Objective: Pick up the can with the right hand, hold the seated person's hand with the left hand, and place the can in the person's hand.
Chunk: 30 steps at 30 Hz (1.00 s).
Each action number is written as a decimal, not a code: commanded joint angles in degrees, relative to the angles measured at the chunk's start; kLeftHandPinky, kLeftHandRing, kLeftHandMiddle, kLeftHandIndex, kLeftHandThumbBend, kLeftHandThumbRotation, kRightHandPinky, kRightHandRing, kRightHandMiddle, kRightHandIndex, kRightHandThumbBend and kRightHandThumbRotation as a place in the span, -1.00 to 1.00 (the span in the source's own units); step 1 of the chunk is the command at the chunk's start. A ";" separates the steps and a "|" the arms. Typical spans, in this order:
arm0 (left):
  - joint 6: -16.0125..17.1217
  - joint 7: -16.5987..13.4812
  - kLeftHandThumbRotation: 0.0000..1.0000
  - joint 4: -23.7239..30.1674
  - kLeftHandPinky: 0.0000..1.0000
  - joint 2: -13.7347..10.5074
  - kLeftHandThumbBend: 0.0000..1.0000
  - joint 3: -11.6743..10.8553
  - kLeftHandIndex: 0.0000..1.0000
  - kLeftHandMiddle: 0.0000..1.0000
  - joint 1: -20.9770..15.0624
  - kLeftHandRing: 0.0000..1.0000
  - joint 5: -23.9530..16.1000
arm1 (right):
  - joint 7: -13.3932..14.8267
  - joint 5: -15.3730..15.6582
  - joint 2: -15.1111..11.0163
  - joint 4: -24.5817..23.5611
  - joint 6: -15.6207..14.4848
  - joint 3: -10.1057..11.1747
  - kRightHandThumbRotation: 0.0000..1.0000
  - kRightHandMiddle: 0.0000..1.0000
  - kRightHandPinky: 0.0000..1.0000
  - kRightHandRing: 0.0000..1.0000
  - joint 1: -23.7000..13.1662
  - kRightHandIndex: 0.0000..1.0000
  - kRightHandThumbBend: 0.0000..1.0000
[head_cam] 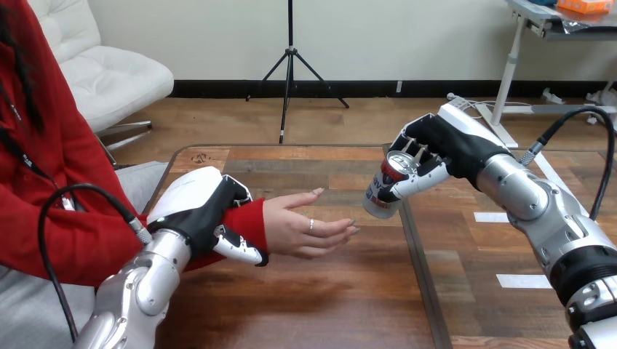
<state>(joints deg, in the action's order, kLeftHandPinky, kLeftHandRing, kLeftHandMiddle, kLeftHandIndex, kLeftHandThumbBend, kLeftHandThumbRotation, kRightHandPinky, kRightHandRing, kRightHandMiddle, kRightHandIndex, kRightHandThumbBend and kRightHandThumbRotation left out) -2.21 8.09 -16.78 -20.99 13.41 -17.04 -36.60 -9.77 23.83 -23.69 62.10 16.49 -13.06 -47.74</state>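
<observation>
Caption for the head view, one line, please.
Left hand grips the person's wrist; right hand holds the can just beyond the person's hand.

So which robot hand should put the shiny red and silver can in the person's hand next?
The right hand. It grips the silver-and-red metal can, close beside the person's open hand but not touching it. The left hand is busy, wrapped round the person's red-sleeved wrist.

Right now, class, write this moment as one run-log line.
left hand: curled round person's wrist | right hand: grips can, tilted, above table | person's hand: open, empty, apart from can
</observation>
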 commanded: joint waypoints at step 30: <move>4.04 -1.64 -1.00 1.19 -0.55 12.13 0.33 3.42 -0.26 -0.25 -21.52 -0.43 2.69 | 0.54 0.98 2.91 -14.93 1.37 0.50 -1.00 -0.19 -0.42 -0.34 -11.84 -0.10 0.44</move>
<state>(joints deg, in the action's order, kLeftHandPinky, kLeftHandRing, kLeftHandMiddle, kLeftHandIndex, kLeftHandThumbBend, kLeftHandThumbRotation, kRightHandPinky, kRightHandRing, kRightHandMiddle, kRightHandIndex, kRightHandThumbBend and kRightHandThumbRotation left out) -2.23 8.19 -21.25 -18.09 14.85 -19.40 -37.18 -10.43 24.97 -21.48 58.35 16.45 -13.07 -47.74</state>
